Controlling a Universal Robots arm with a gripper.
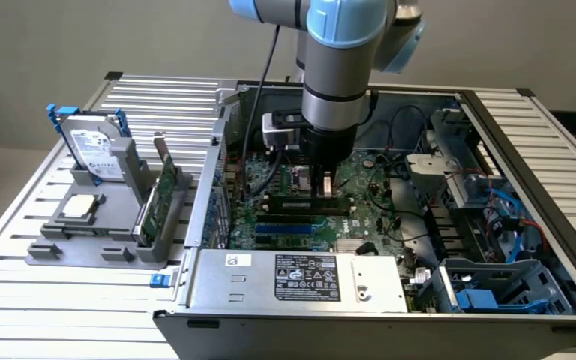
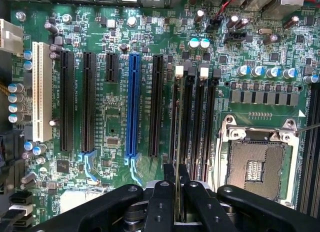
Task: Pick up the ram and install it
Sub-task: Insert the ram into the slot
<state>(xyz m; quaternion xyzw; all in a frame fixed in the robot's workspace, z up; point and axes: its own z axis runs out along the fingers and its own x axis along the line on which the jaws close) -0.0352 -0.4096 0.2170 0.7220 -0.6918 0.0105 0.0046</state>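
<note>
Labels, one small and one large, sat on the grey power supply at the near edge of the open computer case, their print too small to read. On the exterior view's left, a grey fixture on the slatted table held one flat chip, one upright expansion card and, at its far end, one hard drive.

Beyond the power supply lay the motherboard, with a blue drive cage and blue and red cables crowding the exterior view's right. Over the board's middle the gripper reached straight down. Its pincer was narrow and clamped on the ram, which stood on edge between the fingers, over the memory slots.

Four such slots lay side by side, two with white end latches and two with black. Beside them ran one blue expansion slot, four black ones (one of them short) and one white. The CPU socket lay on the memory slots' other side. A black cable hung down beside the arm.
</note>
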